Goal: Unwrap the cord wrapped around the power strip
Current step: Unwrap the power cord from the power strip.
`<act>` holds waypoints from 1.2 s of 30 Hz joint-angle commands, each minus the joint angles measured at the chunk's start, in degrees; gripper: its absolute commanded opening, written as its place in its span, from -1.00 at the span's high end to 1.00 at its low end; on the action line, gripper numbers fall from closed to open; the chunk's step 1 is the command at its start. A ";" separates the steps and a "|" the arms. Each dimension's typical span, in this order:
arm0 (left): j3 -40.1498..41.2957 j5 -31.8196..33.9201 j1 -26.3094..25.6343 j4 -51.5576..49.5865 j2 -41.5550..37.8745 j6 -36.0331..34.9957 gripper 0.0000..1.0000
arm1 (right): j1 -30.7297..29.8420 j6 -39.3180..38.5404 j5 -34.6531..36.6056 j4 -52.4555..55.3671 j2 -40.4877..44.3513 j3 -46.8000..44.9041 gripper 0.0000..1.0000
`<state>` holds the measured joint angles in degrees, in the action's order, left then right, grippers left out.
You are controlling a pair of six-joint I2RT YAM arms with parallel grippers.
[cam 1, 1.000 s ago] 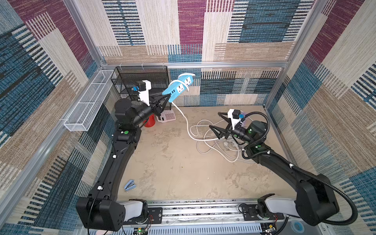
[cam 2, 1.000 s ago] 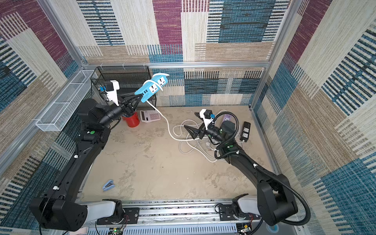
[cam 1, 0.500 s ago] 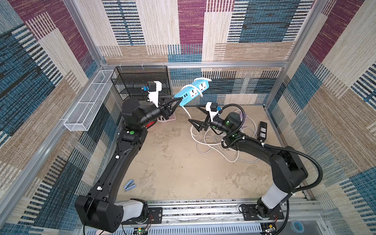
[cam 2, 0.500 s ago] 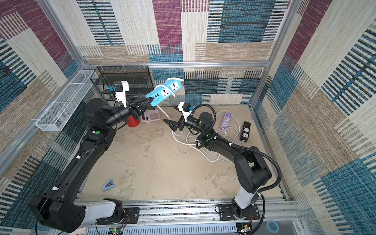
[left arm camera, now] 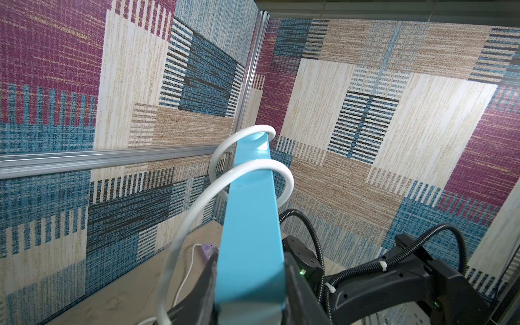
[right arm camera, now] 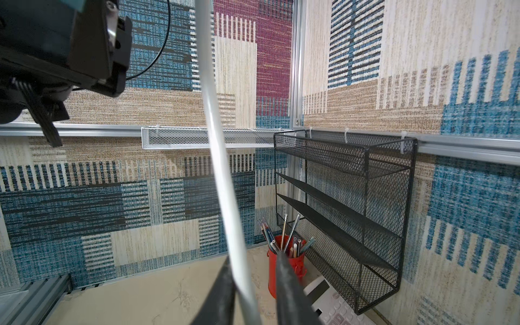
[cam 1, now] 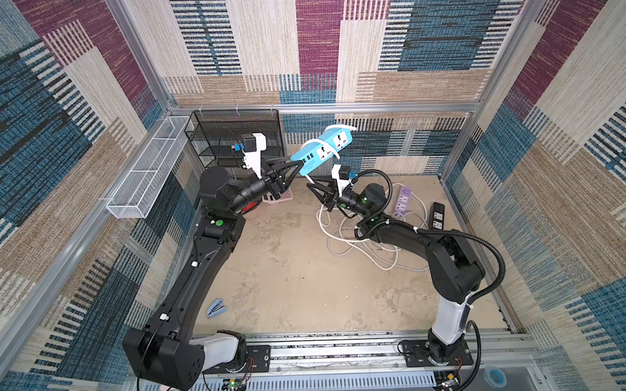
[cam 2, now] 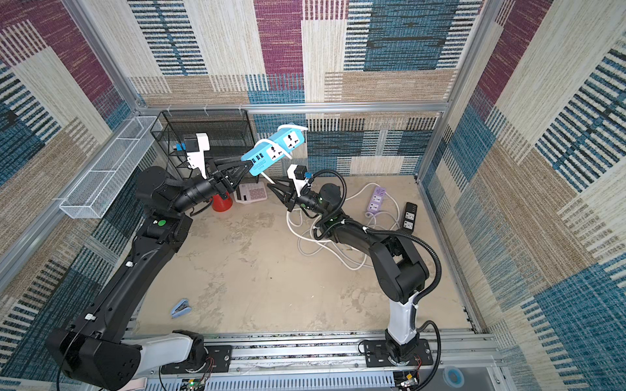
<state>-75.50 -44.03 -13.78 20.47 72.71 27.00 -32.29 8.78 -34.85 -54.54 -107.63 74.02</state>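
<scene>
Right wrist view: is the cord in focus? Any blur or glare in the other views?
Right wrist: cord soft, too near the lens; wire rack behind it is sharp. Left wrist: the cord's nearest loop is slightly soft; bright highlight at the far end of the power strip. Both top views: even light, sharp.

Walls (cam 1: 318, 50) in woven patchwork of blue, maroon, cream and tan, silver metal rails (cam 1: 372, 107), black mesh shelf (cam 1: 216, 135) on the back wall, white mesh basket (cam 1: 145, 176) on a side wall, scuffed beige table (cam 1: 298, 277).
</scene>
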 commanded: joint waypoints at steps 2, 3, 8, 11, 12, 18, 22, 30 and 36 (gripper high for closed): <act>0.17 -0.79 -0.02 4.31 -0.71 0.39 1.00 | 0.18 0.72 1.95 -1.23 0.95 -0.95 1.00; 0.11 -0.82 -0.02 4.07 -0.72 0.25 1.00 | 0.55 0.79 2.14 -1.35 1.40 -1.75 1.00; -0.28 -2.22 -1.42 4.15 0.35 0.80 1.00 | 5.48 4.44 1.85 -4.05 4.22 -6.31 1.00; -1.21 -3.21 -5.00 1.14 1.68 -1.32 1.00 | 8.62 4.04 1.12 -2.83 5.30 -6.22 1.00; -1.50 -3.46 -6.09 -0.17 2.10 -2.42 1.00 | 9.33 3.32 1.10 -1.72 5.49 -5.65 1.00; -4.02 -5.96 -10.04 -8.60 3.92 -8.73 1.00 | 15.02 0.87 0.00 2.84 7.81 -2.64 1.00; -5.84 -7.22 -10.70 -14.06 5.48 -12.14 1.00 | 17.94 0.39 1.05 2.74 11.91 -4.51 1.00; -9.87 -5.79 -11.83 -24.67 8.87 -18.09 1.00 | 22.04 -3.25 5.58 4.27 24.61 -12.33 1.00; -9.79 1.63 -11.49 -28.05 6.73 -22.80 1.00 | 24.02 -6.54 7.79 7.63 34.72 -19.71 1.00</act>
<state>-84.95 -46.13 -25.47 -6.90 80.68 8.45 -8.71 4.19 -29.26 -48.14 -75.61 56.01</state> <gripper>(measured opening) 0.334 0.094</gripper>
